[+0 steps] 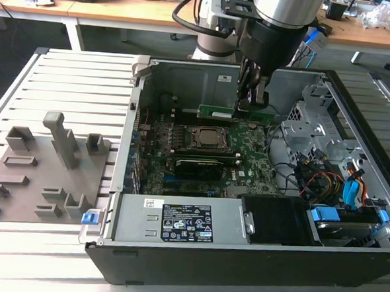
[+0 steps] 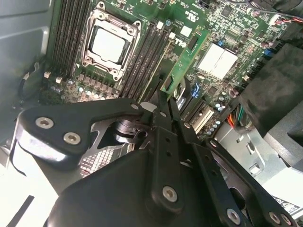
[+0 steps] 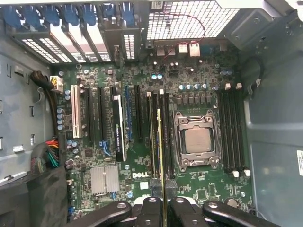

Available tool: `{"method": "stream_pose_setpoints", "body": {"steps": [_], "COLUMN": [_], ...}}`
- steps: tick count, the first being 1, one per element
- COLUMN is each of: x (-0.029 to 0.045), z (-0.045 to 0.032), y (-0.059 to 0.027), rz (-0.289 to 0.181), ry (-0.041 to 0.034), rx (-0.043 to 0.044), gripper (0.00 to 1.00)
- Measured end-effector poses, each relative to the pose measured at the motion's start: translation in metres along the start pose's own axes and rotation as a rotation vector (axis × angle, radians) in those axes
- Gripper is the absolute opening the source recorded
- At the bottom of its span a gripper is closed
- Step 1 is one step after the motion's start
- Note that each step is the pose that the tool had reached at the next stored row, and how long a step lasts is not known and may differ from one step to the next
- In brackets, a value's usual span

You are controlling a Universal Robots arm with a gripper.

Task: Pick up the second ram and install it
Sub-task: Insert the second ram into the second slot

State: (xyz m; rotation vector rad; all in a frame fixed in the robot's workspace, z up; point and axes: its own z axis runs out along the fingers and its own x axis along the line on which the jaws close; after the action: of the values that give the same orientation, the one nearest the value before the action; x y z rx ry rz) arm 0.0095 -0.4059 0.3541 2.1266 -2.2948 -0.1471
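Observation:
The second ram (image 1: 231, 113), a narrow green stick, hangs level above the motherboard inside the open computer case (image 1: 177, 224), behind the CPU socket (image 1: 208, 139). My gripper (image 1: 249, 103) is shut on its end towards the exterior view's right. In the second wrist view the gripper (image 2: 163, 97) pinches the ram (image 2: 187, 56), which is over the dark memory slots (image 2: 144, 59) beside the CPU socket (image 2: 110, 42). In the first wrist view the ram (image 3: 160, 146) shows edge-on between the fingers (image 3: 150, 204), lined up along the slots (image 3: 154, 137) next to the socket (image 3: 196, 142).
Grey plastic holder blocks (image 1: 48, 157) stand on the slatted table at the exterior view's left. Inside the case are a black expansion card (image 1: 197, 166), a drive cage (image 1: 315, 127), coloured cables (image 1: 332, 184) and a grey power supply (image 1: 276, 220). The case walls close in all around.

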Motion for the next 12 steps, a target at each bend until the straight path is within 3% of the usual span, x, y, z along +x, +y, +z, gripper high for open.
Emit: {"method": "stream_pose_setpoints", "body": {"steps": [12], "x": [-0.0065], "z": [0.0099], "y": [0.0002], "rz": [0.0], "ry": [-0.0001], "rx": [0.0], "gripper": [0.14]}}
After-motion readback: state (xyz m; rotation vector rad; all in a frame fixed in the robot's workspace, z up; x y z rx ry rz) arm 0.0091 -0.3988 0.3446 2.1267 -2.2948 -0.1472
